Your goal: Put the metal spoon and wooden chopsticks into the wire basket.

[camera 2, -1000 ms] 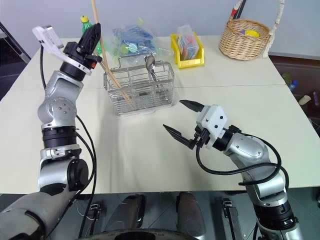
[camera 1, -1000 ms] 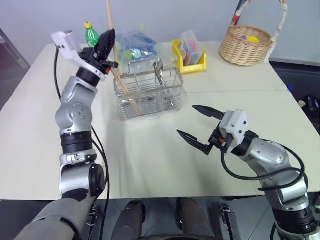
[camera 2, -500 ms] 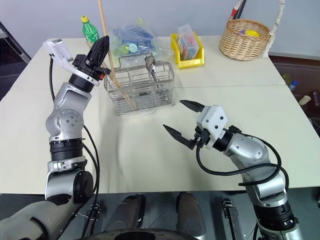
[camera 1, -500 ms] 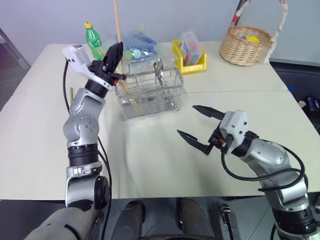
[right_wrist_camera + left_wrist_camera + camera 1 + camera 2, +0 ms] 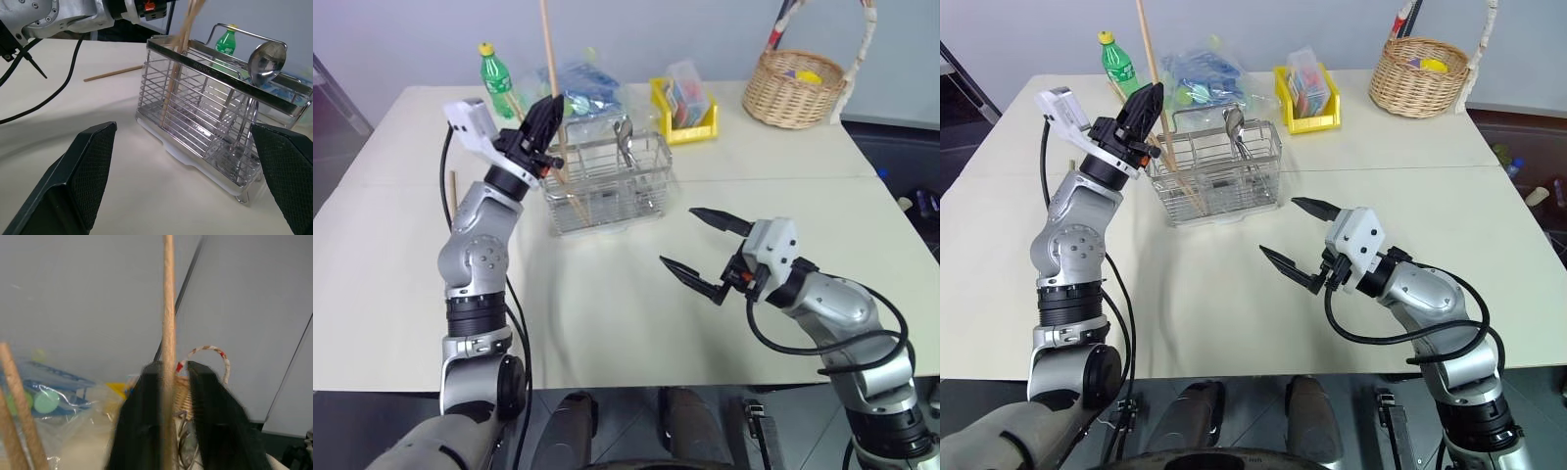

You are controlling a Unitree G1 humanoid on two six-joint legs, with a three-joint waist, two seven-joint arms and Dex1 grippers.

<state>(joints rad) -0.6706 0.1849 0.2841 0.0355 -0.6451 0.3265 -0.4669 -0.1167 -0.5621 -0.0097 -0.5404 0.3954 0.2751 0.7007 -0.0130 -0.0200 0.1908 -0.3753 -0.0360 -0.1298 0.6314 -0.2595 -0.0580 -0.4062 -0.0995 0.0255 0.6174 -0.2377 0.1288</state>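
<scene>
From the head cameras, my left gripper (image 5: 546, 110) is raised at the near left corner of the rectangular silver wire-mesh basket (image 5: 607, 181), which stands mid-table on the cream tabletop (image 5: 607, 294). A long light-brown wooden chopstick (image 5: 548, 39) rises almost upright past my black fingers, its lower end down inside the basket's left compartment, where another stick (image 5: 570, 196) leans at a slant. The small shiny metal spoon (image 5: 1233, 121) stands bowl-up in the basket's right end. A further wooden stick (image 5: 451, 191) lies flat on the table behind my left arm, well apart from the basket. My right gripper (image 5: 697, 250) hangs above the table in front of the basket, fingers spread wide and holding nothing. Behind the basket sit a green plastic bottle with a yellow cap (image 5: 494, 69), a clear bag of blue items (image 5: 582, 88), a yellow plastic bin (image 5: 685, 108) and a round woven wicker basket (image 5: 795, 88).

In my left wrist view, the upright stick (image 5: 168, 308) runs between my two fingers (image 5: 139, 421); a gap shows on one side, so I cannot tell whether I grip it.

In my right wrist view, my fingers (image 5: 83, 166) stand far apart, framing the wire caddy (image 5: 215, 127), with the sticks (image 5: 178, 54) leaning at one end, the spoon (image 5: 266, 58) at the other, and the loose stick (image 5: 115, 73) lying on the table beyond.
</scene>
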